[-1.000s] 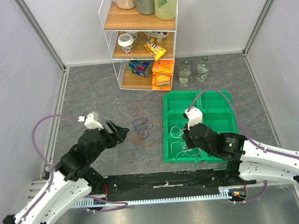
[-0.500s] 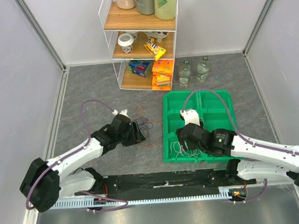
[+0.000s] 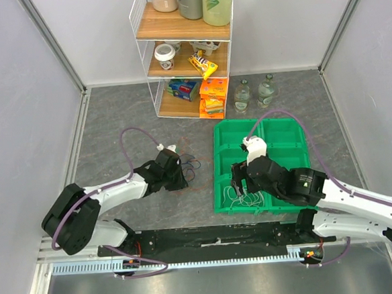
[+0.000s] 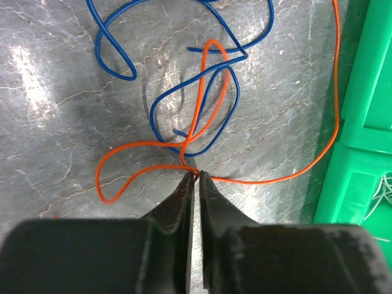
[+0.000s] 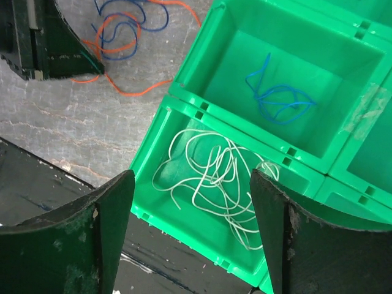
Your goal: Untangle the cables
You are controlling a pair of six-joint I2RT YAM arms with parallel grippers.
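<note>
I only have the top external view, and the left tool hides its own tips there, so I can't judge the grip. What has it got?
Observer: The left tool appears pinched on the orange cable, right where that cable crosses itself.
Operator: Is the orange one free of the blue?
Observer: No, it overlaps a loop of the loose blue cable.
Operator: And the right tool?
Observer: The right tool is open and empty, over the white cable lying in the green tray.
</note>
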